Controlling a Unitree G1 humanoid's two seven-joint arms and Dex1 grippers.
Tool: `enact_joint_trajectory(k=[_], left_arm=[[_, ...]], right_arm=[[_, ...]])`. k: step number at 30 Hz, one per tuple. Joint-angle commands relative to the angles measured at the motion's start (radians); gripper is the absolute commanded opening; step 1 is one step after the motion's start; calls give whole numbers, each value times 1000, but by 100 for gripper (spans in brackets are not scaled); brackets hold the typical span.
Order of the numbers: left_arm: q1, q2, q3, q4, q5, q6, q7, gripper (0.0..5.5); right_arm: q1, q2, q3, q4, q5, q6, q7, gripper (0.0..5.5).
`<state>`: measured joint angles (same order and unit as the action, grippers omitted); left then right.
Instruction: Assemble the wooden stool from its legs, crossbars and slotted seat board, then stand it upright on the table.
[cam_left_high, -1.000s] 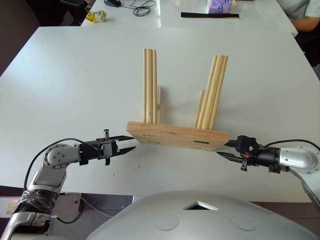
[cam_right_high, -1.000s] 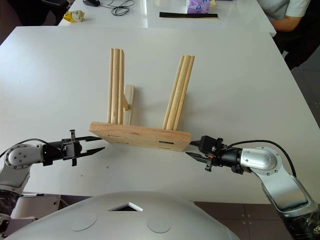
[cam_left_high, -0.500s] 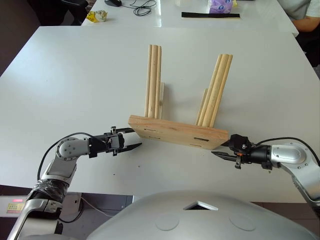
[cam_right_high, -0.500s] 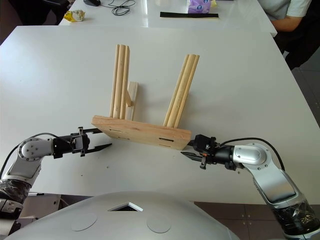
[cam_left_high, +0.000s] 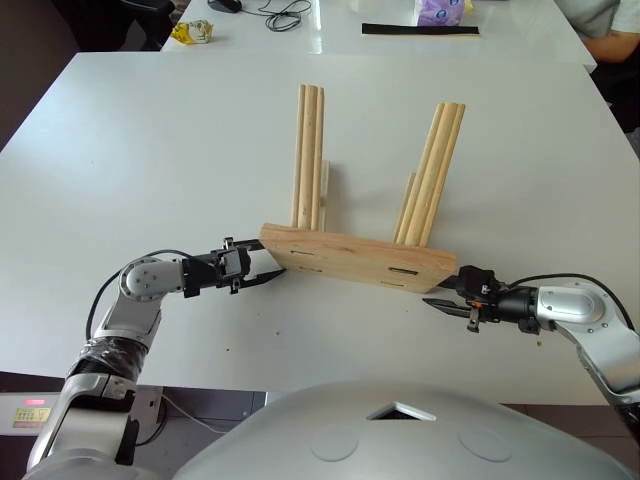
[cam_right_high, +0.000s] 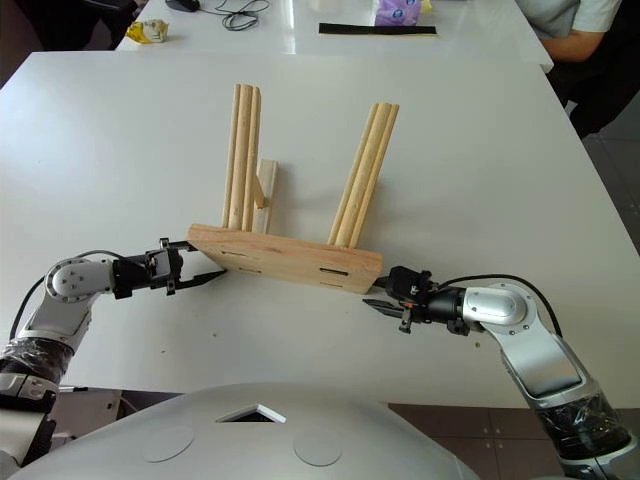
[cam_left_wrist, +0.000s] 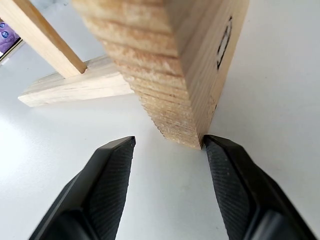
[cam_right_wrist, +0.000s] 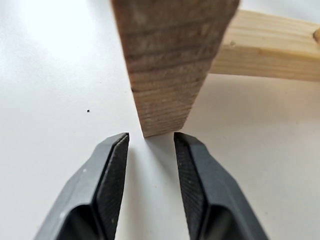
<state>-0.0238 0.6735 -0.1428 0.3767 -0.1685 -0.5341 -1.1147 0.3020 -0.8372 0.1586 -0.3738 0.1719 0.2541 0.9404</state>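
Head cam: seat board (cam_left_high: 358, 262) on edge, legs (cam_left_high: 309, 150) pointing away. Wrist cams (close up): L gripper (cam_left_wrist: 169, 141) and R gripper (cam_right_wrist: 150, 136) both agape at board's ends, holding nothing.

One seat board (cam_left_high: 355, 262), two legs (cam_left_high: 308, 155) (cam_left_high: 432, 170) and two crossbars on one table (cam_left_high: 150, 150).

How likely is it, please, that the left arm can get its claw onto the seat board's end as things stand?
Probably yes: the left claw is open, the seat board's end corner sits just ahead of its gap, nothing lies between.
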Motion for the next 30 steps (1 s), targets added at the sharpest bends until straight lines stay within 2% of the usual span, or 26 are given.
enact_joint_trajectory(k=[1, 13, 15, 19, 24, 29, 30], left_arm=[[-14, 10, 7, 23, -6, 1, -23, 258], [-77, -92, -88, 78, 40, -6, -30, 258], [-67, -83, -85, 69, 22, 1, -45, 261], [-40, -47, -68, 59, -12, 5, -89, 221], [-47, -43, -63, 40, -24, 24, -104, 198], [-45, -48, -64, 31, -24, 30, -110, 191], [-45, -49, -63, 33, -21, 28, -108, 191]], right_arm=[[-7, -9, 8, 11, -19, -22, 13, 168], [-103, 16, 66, 46, -43, -21, 53, 168], [-109, 14, 66, 47, -38, -18, 60, 140], [-100, 15, 61, 59, -45, -28, 51, 70], [-98, 42, 68, 54, -54, -20, 19, 11], [-92, 49, 64, 46, -53, -10, 6, 0], [-92, 45, 56, 49, -47, -7, 9, 28]])
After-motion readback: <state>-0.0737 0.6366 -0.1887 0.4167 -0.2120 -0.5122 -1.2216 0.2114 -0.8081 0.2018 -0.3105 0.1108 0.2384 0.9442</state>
